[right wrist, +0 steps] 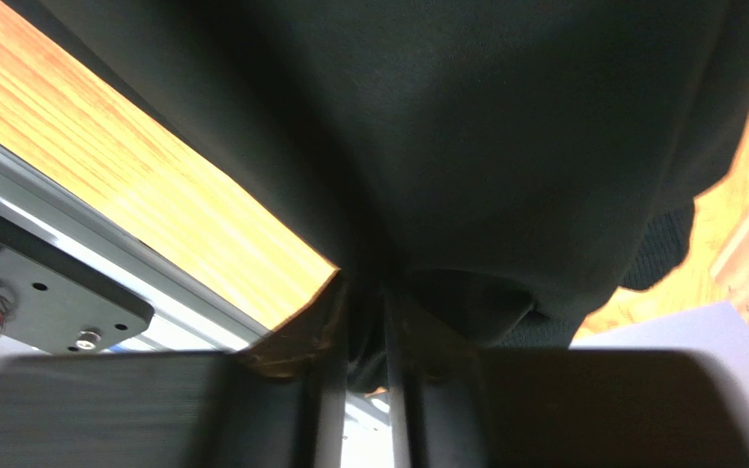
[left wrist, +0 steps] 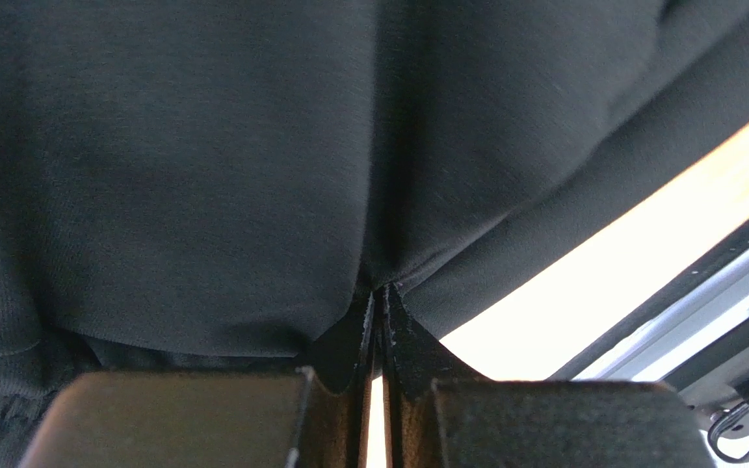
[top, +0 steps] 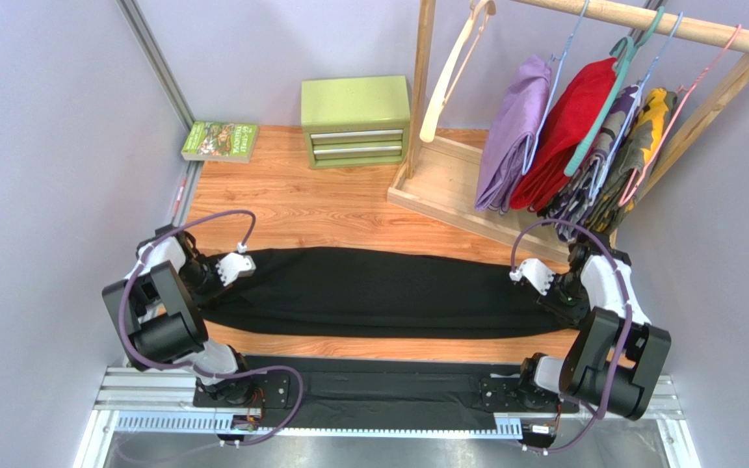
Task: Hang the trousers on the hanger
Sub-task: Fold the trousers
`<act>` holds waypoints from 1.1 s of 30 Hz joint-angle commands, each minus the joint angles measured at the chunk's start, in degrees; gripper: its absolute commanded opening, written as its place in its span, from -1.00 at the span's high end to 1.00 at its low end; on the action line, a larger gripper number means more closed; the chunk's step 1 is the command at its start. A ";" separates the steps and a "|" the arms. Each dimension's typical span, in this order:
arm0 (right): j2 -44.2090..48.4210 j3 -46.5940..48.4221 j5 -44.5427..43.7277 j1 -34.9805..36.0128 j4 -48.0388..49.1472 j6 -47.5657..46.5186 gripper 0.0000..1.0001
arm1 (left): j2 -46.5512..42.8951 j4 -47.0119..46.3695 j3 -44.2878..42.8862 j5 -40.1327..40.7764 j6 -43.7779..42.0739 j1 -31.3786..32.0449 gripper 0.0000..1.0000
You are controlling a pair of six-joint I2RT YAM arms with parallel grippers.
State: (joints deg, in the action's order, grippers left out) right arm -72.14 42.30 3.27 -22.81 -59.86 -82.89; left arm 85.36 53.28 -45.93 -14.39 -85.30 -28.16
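Trousers (top: 369,291) lie stretched in a long flat band across the table (top: 290,195), and our grippers are at both ends. Our left gripper (left wrist: 378,312) is pressed together on cloth at the trousers' left end, and our right gripper (right wrist: 367,302) is partly open at their right end. Beyond the trousers' far edge, the hanger (top: 455,73) hangs from the rack (top: 642,19), beside other garments (top: 564,136).

From above, the two ends of the trousers (top: 369,292) hide under the arms at 9 and 3 o'clock. The hanger (top: 447,83) has its hook cut off at 12 o'clock. The book (top: 220,140) has words too small to read. Up close, the left tool (left wrist: 378,312) and right tool (right wrist: 364,322) look blurry at 6 o'clock, and the cloth runs off past 12 o'clock.
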 commanded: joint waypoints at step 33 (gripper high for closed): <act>-16.62 15.27 20.29 -10.59 14.23 54.15 -1.00 | -20.24 4.56 -8.56 -30.17 19.38 1.97 -0.99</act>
State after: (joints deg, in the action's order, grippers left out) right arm -84.25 57.98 22.09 -32.95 -55.33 -35.55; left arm 66.59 57.63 -55.02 -40.66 -66.02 -26.61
